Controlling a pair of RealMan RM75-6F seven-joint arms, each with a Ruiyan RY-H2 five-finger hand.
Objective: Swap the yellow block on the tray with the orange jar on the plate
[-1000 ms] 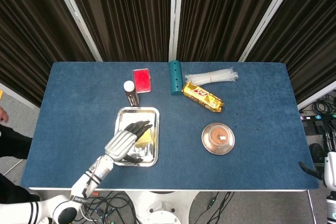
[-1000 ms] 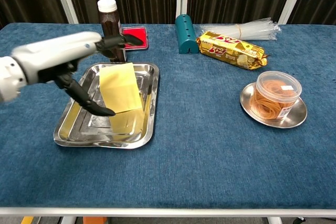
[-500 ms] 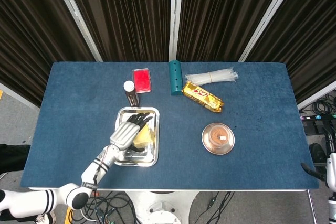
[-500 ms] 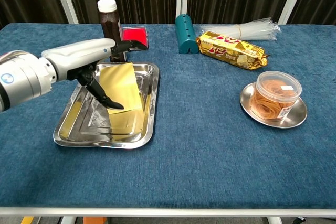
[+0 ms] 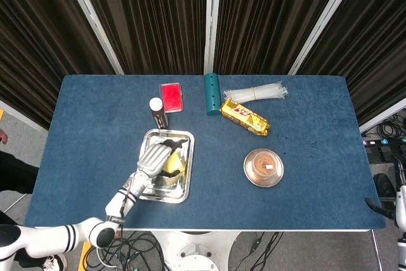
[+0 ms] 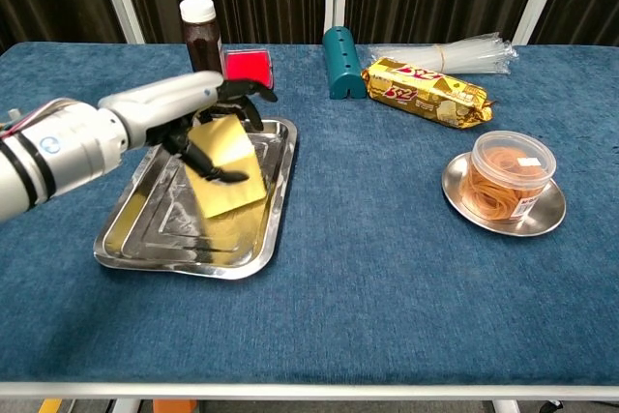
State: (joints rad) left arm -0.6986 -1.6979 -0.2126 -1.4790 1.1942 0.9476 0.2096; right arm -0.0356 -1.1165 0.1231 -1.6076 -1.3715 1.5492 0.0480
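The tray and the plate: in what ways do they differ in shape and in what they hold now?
The tray is rectangular with rounded corners, while the plate is round. The tray holds the yellow block, which the left hand grips; the plate holds the orange jar, which no hand touches. In the chest view the tray looks larger than the plate. Both are shiny metal and rest on the blue table.
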